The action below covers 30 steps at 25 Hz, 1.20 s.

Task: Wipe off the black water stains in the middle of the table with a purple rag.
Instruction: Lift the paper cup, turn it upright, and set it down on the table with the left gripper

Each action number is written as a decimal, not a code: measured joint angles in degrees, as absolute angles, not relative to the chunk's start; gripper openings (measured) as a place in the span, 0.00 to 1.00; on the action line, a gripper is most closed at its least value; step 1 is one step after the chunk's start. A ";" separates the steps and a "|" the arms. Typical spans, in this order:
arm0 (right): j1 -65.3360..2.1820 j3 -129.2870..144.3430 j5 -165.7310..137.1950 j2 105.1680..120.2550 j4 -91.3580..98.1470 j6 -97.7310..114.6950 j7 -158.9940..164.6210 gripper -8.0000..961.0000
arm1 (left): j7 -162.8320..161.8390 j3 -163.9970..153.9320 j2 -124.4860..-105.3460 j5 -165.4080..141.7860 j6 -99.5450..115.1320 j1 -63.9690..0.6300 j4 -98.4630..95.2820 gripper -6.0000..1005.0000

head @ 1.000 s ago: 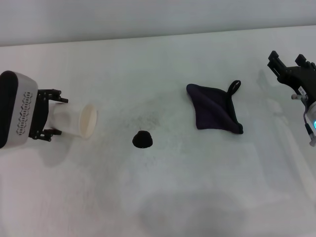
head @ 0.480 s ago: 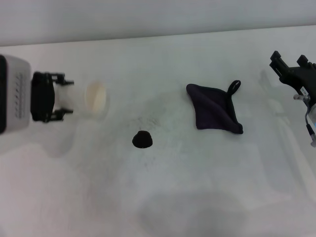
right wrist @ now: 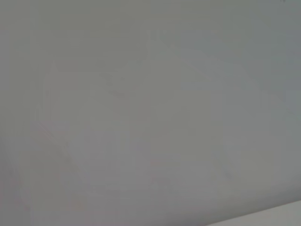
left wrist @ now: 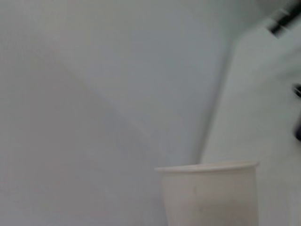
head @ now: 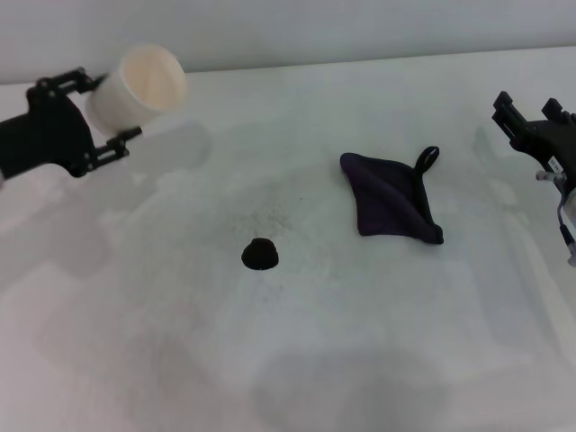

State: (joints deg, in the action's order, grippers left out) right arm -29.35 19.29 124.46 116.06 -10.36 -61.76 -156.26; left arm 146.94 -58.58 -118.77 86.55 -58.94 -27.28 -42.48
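Observation:
The black water stain [head: 259, 255] is a small jet-black blob in the middle of the table [head: 297, 360], with faint grey specks behind it. The purple rag [head: 389, 196] lies flat to its right, its black loop [head: 427, 159] at the far corner. My left gripper [head: 101, 112] is raised at the far left, shut on a white paper cup [head: 140, 85] tilted with its mouth up; the cup also shows in the left wrist view [left wrist: 210, 193]. My right gripper [head: 526, 121] hovers at the right edge, away from the rag.
A grey wall [head: 288, 27] runs behind the table's far edge. The right wrist view shows only plain grey surface.
My left gripper has lifted the cup from a sideways hold near the table up and back toward the far left, tipping its mouth upward. The right arm, rag and stain have not moved.

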 joint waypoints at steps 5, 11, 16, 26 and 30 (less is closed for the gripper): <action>-29.27 19.37 124.45 115.97 -10.03 -61.71 -156.27 0.88 | 148.02 -58.56 -118.67 96.25 -59.27 -26.36 -37.42 0.66; -29.46 19.67 124.45 115.93 -9.56 -61.61 -156.27 0.88 | 151.49 -58.53 -118.77 110.49 -61.22 -25.11 -29.82 0.66; -29.64 19.78 124.45 115.92 -9.11 -61.60 -156.46 0.88 | 151.61 -58.53 -118.74 119.10 -64.45 -24.51 -24.74 0.66; -30.42 19.87 124.45 116.00 -8.17 -61.52 -156.38 0.88 | 151.42 -58.54 -119.09 131.03 -66.29 -24.91 -14.76 0.66; -30.42 19.87 124.45 116.10 -8.17 -61.51 -156.36 0.88 | 151.98 -58.65 -119.29 139.26 -66.01 -25.74 -9.02 0.66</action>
State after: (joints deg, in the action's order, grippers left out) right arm -30.42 19.87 124.45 116.10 -8.17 -61.51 -156.36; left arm 151.98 -58.65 -119.29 139.26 -66.01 -25.74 -9.02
